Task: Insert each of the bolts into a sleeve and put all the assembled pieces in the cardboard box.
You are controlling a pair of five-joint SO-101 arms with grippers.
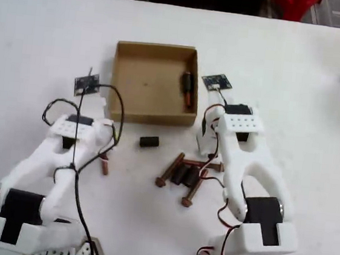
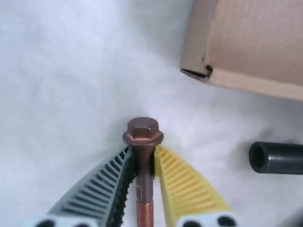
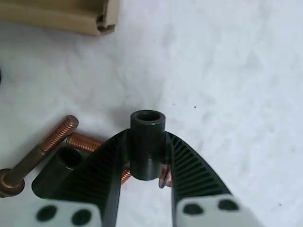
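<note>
On the near left of the table (image 1: 286, 66), our left gripper (image 2: 142, 156) is clenched on a copper bolt (image 2: 143, 132), pinching the shank just below the hexagonal head. We see this bolt close to the near left corner of the cardboard box (image 1: 150, 86), but apart from it. Between the two arms a loose sleeve (image 1: 149, 142), black, lies on its side just in front of the box's near wall. Over on the right, our right gripper (image 3: 147, 142) grasps a sleeve (image 3: 147, 124), also black, with its open bore showing past the fingertips. Just left of that gripper we find the pile of bolts and sleeves (image 1: 180, 174), the pieces touching and crossing one another on the table. Inside the box, along its right wall, lies one assembled piece (image 1: 188, 88), a bolt wearing a black sleeve.
</note>
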